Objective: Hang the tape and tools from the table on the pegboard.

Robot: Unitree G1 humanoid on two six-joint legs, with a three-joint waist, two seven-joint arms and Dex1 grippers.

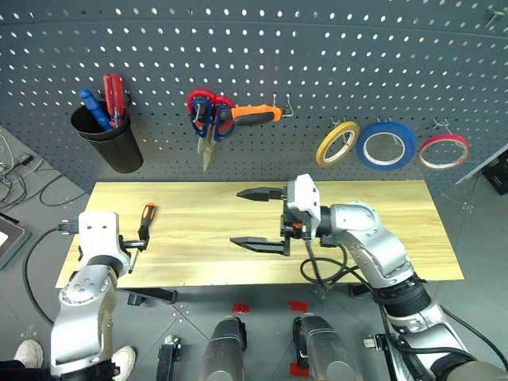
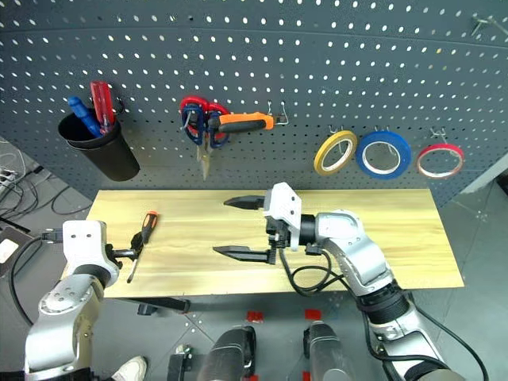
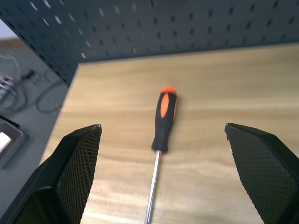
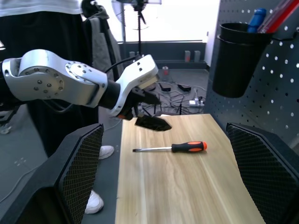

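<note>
The screwdriver (image 3: pixel 163 122) lies on the worktop (image 1: pixel 381 230) between my left fingers (image 3: pixel 77 163), spread wide; next I lower and clamp its handle. Right fingers (image 1: pixel 258 242) gape empty.

Wooden table (image 1: pixel 381 238), grey floor (image 1: pixel 32 198), cables (image 1: pixel 20 186)

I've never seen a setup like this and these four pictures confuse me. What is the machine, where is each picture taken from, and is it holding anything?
It is a two-armed robot. Two pictures look down from its head; the other two come from a camera on each wrist, looking along that gripper's black fingers.

It faces a wooden table below a grey pegboard. The only thing on the table is an orange-and-black screwdriver. The left gripper is open, with the screwdriver lying between its fingers. The right gripper is open too, over the middle of the table. Neither holds anything.

Already on the pegboard: scissors, pliers, three tape rolls, the blue tape roll in the middle.
</note>
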